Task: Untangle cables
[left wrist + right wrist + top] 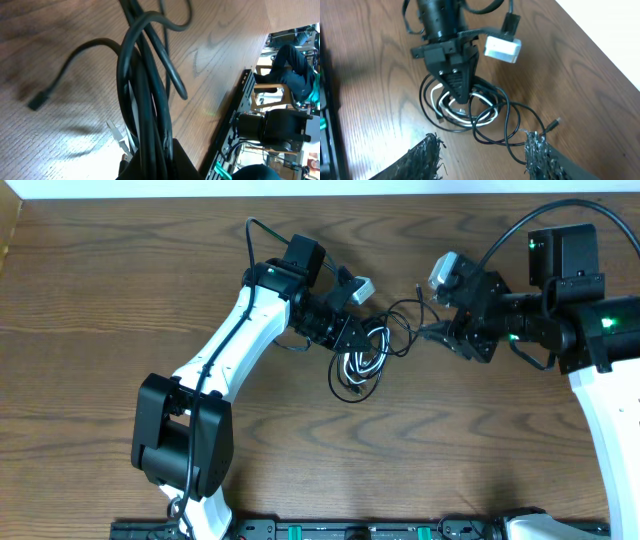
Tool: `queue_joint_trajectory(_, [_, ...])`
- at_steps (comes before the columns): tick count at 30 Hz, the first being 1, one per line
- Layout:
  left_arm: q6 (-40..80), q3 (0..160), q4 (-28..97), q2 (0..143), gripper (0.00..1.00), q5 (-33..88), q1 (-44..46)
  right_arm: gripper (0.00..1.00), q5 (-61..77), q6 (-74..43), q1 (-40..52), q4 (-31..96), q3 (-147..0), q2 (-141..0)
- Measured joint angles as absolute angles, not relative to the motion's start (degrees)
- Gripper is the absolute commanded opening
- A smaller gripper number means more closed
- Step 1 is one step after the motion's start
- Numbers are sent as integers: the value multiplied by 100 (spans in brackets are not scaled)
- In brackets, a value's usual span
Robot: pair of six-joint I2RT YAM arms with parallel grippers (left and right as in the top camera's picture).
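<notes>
The cables (pixel 362 365) hang as a small tangle of black loops and one white cord (pixel 460 118) above the table's middle. My left gripper (pixel 360 345) is shut on the bundle from above; in the left wrist view several black strands (pixel 150 100) run straight into its closed jaws (pixel 157 160). A free black end with a plug (pixel 37 102) hangs above the wood. My right gripper (pixel 432 332) stands open just right of the tangle (pixel 482 150). One black loop (pixel 512 135) passes by its right finger (pixel 537 150), and nothing is between the fingers. A plug tip (pixel 552 123) is beside it.
A black equipment rail (pixel 330 530) runs along the table's front edge. The white wall edge (pixel 300 188) borders the far side. Beyond the rail a seated person (pixel 295 65) shows in the left wrist view. The left arm's white link (pixel 235 340) crosses the left half of the table.
</notes>
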State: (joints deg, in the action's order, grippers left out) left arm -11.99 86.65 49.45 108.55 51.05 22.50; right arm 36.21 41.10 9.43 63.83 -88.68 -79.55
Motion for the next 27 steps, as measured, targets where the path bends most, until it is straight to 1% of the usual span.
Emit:
queue_joint_trajectory(4, [-1199,8665,4906,10855,7,5105,2250,56,3621,3798,943,6283,-8868,-8103])
queue_joint_trajectory(6, [-1199,8665,4906,10855,7,5105,2250,62,3621,3649,943,6267,-8868,-8232])
queue_joint_trajectory(8, [-1199,8665,4906,10855,7,5105,2250,66,3618,3496,943,6265,-8868,-8407])
queue_joint_trajectory(9, [-1199,8665,4906,10855,7,5105,2250,66,3616,3400,943,6261,-8868,-8499])
queue_joint_trajectory(12, [-1199,8665,4906,10855,8,5105,2250,65,3610,3050,943,6254,-8868,-8799])
queue_joint_trajectory(15, [-1197,8665,4906,10855,8,5105,2250,61,3601,2600,943,6254,-8868,-9072])
queue_joint_trajectory(21, [-1031,8665,4895,10855,8,5105,2250,58,3601,1767,943,6372,-8868,-9642])
queue_joint_trajectory(27, [-652,8665,4838,10855,8,5105,2250,55,3645,1505,1007,6611,-8868,-10143])
